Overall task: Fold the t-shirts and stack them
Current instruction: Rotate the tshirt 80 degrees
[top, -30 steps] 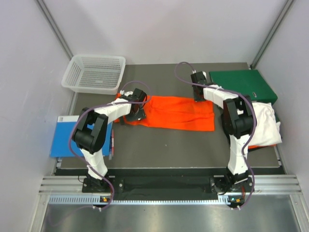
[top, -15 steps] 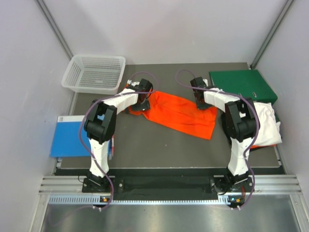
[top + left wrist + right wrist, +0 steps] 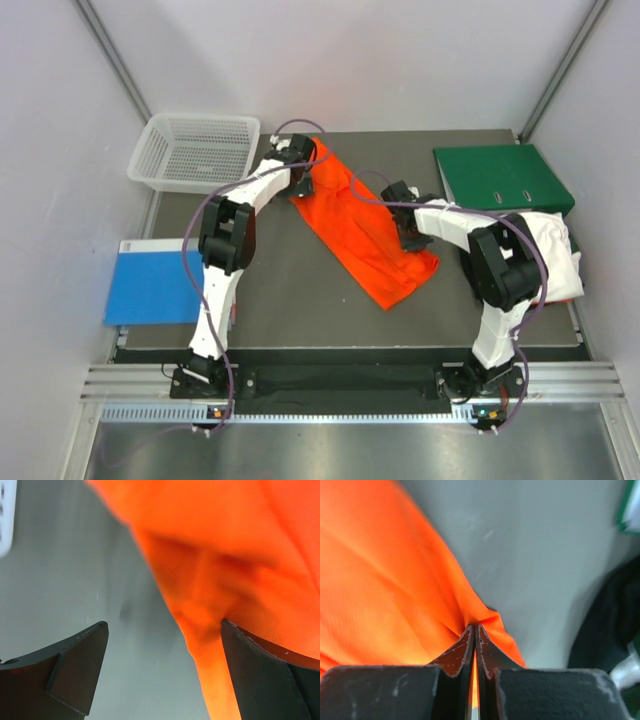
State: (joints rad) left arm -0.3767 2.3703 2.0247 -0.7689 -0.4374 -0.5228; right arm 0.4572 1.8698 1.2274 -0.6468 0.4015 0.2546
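An orange t-shirt (image 3: 365,235), folded into a long strip, lies slanted from the back centre toward the front right of the table. My right gripper (image 3: 412,238) is shut on its right edge; in the right wrist view the closed gripper (image 3: 475,630) pinches a fold of the orange cloth (image 3: 385,580). My left gripper (image 3: 300,180) is at the strip's far end. It stands open (image 3: 165,665), with orange cloth (image 3: 225,555) lying against the right finger (image 3: 265,675). A white t-shirt (image 3: 550,255) tops a pile at the right edge.
A white mesh basket (image 3: 195,150) sits at the back left. The green binder (image 3: 500,175) lies at the back right, just behind the shirt pile. The blue book (image 3: 150,280) rests on the mat's left side. Grey walls close in on both sides.
The orange shirt swung from lying across the table to a diagonal. My left gripper moved toward the back with its end; my right gripper moved forward holding the other end.
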